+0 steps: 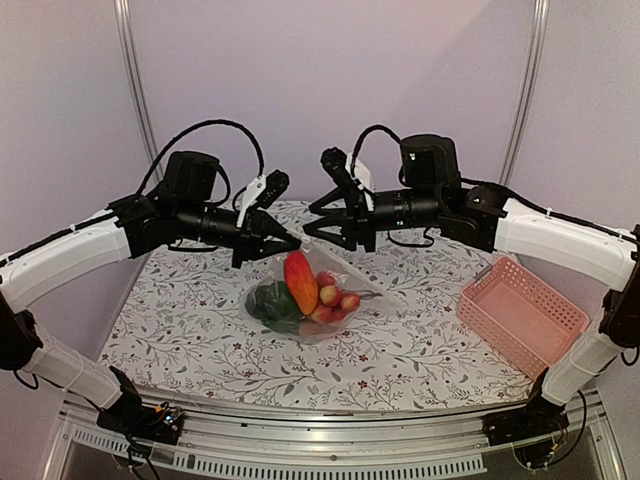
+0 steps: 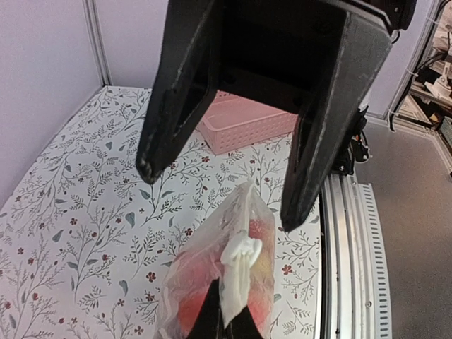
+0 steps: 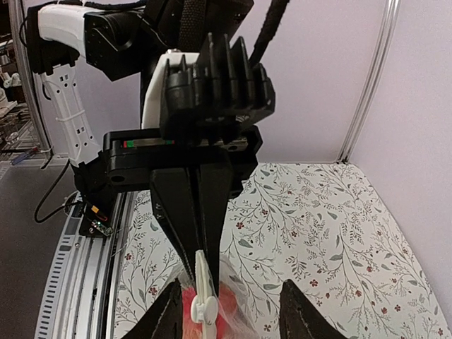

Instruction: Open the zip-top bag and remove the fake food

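- The left gripper is pinching together on the white zip strip at the top edge of the zip-top bag, holding that edge up above the desk.
- The bag is hanging down from this grip at about 5 o'clock of the left gripper in the top view, over the middle of the desk; I cannot tell whether its bottom is touching the desk.
- The fake food is sitting inside the bag: a long orange-red piece in the middle, a dark green piece at its 8 o'clock, and small red and pink fruits at its 4 o'clock.
- The right gripper is facing the left gripper from its 3 o'clock, just beside the bag's top edge, with its jaws standing apart and nothing gripped between them.
- In the right wrist view, its fingers are flanking the zip strip without touching it.
- A pink basket is standing on the desk at 3 o'clock of the bag, well apart from it.
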You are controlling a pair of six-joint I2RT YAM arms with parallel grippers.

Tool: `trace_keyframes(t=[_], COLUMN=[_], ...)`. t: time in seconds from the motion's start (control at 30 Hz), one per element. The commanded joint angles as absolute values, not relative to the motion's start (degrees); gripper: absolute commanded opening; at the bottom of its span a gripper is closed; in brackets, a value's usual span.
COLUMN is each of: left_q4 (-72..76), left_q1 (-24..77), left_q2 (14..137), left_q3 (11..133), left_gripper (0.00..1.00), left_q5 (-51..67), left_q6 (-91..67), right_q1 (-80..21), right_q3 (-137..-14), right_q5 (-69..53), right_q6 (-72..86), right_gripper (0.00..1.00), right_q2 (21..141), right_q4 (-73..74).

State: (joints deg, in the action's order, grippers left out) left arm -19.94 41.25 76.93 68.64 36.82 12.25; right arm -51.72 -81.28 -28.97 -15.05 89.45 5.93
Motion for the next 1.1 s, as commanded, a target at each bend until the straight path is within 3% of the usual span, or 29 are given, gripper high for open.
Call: trace_keyframes(t=[0.0,0.27,0.53,0.83,1.07], left_q4=[-15.9,-16.0,-15.7,-14.2,-11.3], left_q1=[42.1,42.1,42.1,41.7,39.8], left_q2=[76.7,77.2,77.5,76.3,74.3], left_q3=[68.8,69.3,69.5,68.4,66.5], left_gripper=[0.0,0.0,0.0,0.0,0.0], left_q5=[36.8,36.8,36.7,36.1,36.5], left_q6=[10.4,10.6,10.4,9.7,7.9], right_q1=[-52.1,-52.2,-52.2,-52.3,-52.2], right_q3=[-80.8,-79.1,-78.8,-77.3,-73.7], right_q5=[-29.6,-28.9,-29.0,-26.0,-24.0], right_q6=[-14.3,-13.8,-14.8,-15.6,-15.4], right_gripper=[0.45,0.44,0.36,0.07,0.0], right_q2=[90.6,91.9,92.7,92.3,90.2], right_q4=[5.6,3.9,3.9,3.9,3.9])
